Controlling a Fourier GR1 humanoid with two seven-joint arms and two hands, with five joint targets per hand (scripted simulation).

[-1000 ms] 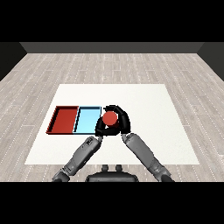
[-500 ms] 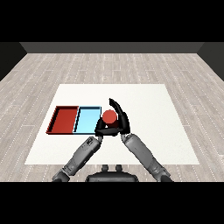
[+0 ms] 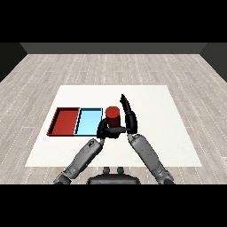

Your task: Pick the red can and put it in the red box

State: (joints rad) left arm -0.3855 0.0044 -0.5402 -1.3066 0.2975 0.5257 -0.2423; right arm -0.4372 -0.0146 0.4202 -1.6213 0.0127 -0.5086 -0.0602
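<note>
Left hand [image 3: 106, 130] curls round the red can [image 3: 112, 116] just right of the light blue tray [image 3: 88, 122], while the right hand [image 3: 128, 114] stands open beside it.

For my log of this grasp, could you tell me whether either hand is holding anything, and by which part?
The left hand curls round the lower part of the red can. The right hand stands open beside the can, holding nothing.
</note>
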